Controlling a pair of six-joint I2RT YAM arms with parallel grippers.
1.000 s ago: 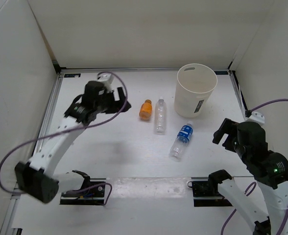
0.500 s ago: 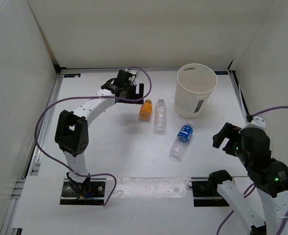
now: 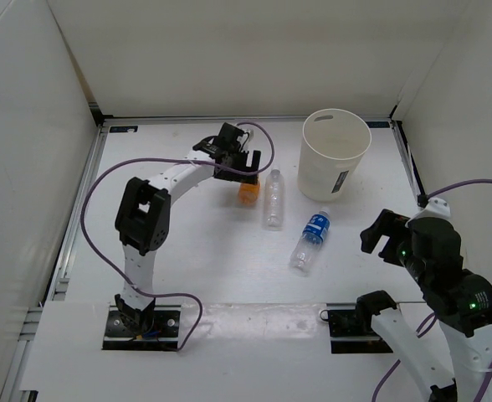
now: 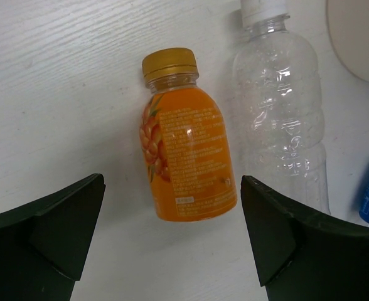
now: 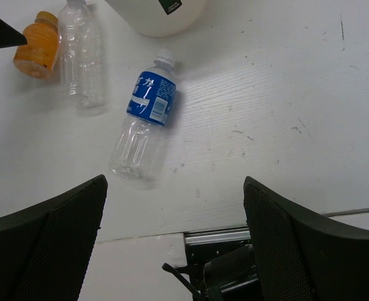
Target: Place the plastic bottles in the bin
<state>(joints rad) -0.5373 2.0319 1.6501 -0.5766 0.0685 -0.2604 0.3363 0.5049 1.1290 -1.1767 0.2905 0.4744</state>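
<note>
right gripper [image 3: 379, 235] hangs spread wide and empty over the near right of the table [image 3: 187, 251]; beyond it the blue-label bottle [image 5: 145, 119] lies on its side, cap towards the bin [image 3: 334, 172]; farther on, the clear bottle [image 4: 285, 119] and the orange bottle [image 4: 187, 160] lie side by side, just apart, caps pointing away; left gripper [image 3: 244, 172] hovers over the orange one, jaws wide to either side, gripping nothing; the bin stands upright at the far right.
</note>
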